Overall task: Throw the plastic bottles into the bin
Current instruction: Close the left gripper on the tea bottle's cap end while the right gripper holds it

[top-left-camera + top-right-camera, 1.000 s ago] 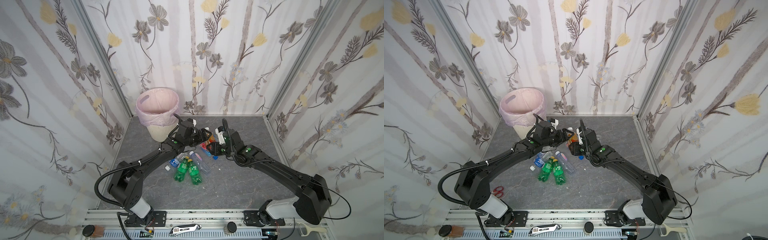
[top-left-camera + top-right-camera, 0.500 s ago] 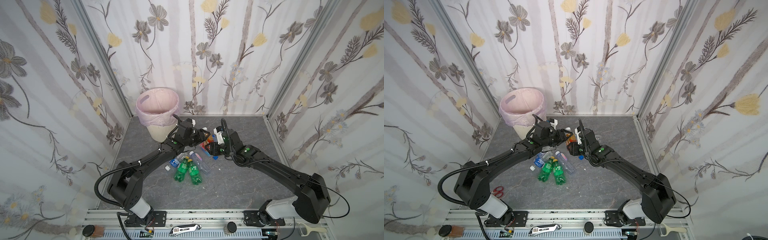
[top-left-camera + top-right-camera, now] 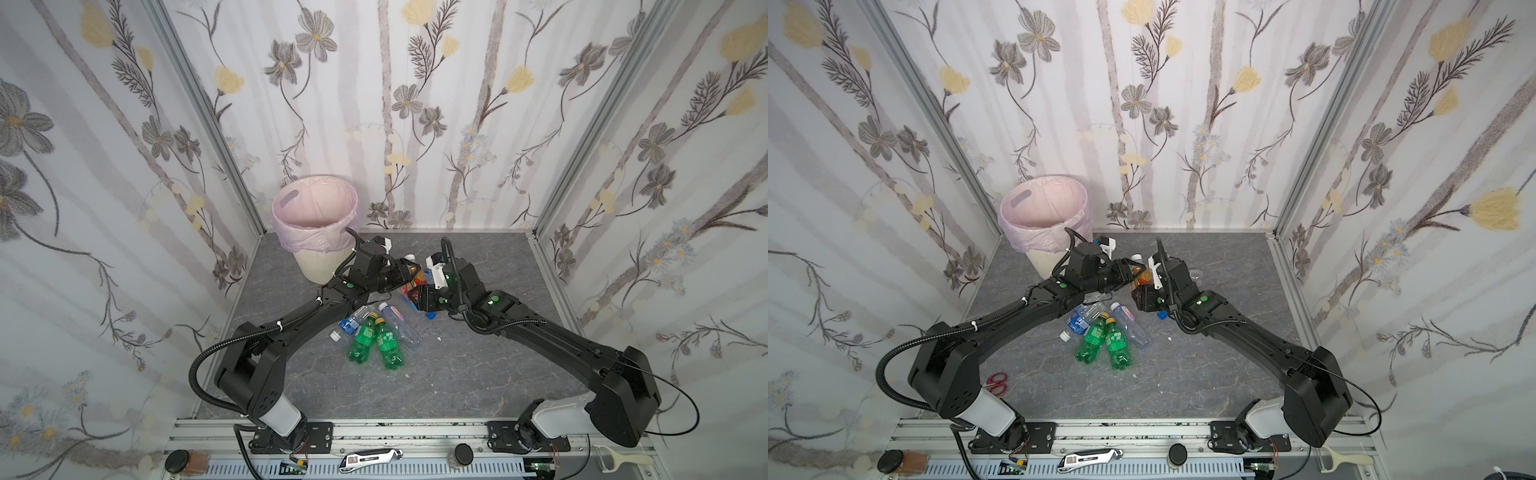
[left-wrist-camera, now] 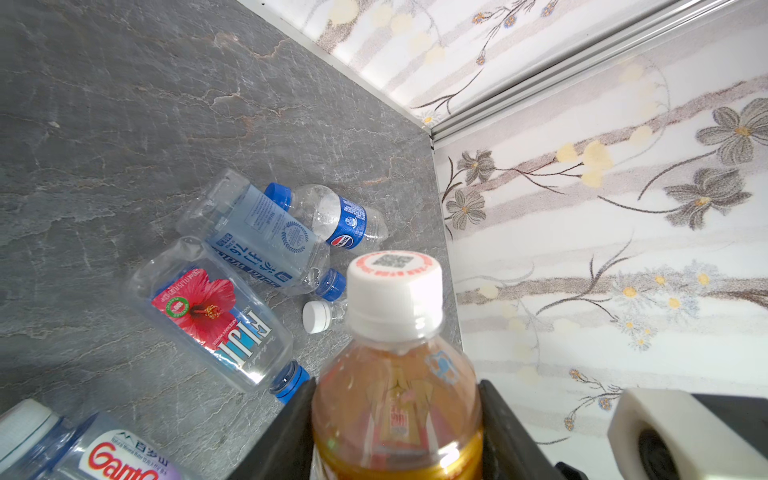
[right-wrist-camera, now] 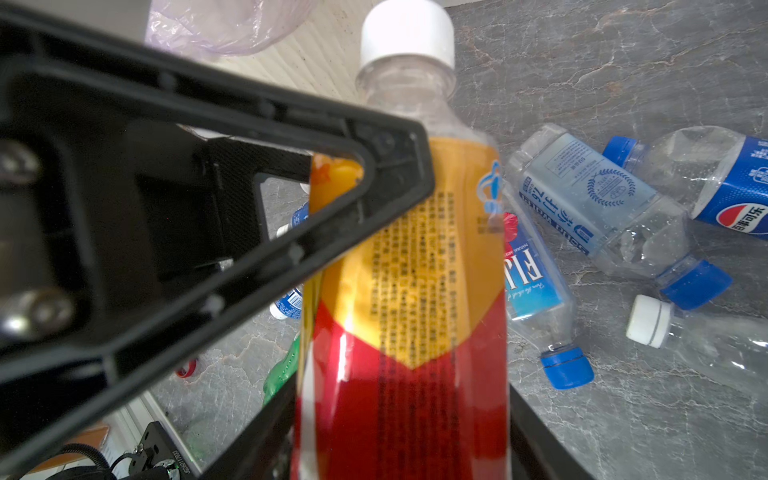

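Gripping orange bottle (image 5: 415, 291) in my left claw (image 4: 397, 390); right claw (image 5: 401, 399) grips it too; bin (image 3: 311, 266) looks empty; bottles (image 3: 376, 338) litter desk (image 3: 457, 374)

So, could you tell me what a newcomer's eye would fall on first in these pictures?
At the centre, the orange bottle sits between the jaws of both the left gripper and the right gripper, which meet nose to nose. Behind them, in the far left corner, stands the pink-lined bin, and two green bottles lie side by side nearer the camera.
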You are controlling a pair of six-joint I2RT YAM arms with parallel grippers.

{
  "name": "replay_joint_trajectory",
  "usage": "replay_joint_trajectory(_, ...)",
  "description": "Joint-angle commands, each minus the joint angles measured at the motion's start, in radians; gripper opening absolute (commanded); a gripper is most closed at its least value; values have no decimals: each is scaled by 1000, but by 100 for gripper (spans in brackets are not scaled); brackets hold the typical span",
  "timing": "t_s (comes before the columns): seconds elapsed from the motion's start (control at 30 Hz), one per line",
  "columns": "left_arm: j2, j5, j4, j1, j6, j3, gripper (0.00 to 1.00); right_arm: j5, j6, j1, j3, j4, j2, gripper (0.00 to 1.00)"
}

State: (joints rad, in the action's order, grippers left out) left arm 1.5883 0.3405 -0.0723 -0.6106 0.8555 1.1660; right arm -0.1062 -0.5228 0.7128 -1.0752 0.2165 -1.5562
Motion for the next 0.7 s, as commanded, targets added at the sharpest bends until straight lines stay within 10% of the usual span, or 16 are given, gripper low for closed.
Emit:
replay_joint_trajectory(0.0,3,-9,-24,9,-28,0,47,-14,7,4,-9,-76,8,70)
replay_joint_trajectory(0.4,-17,11,-21,91,-112,42,44,58,141,4,19,-80,100,99)
replay_joint_trajectory(0.67,-65,-55,-21,128,-251,84,43,293,327,4,77,-270,224,100)
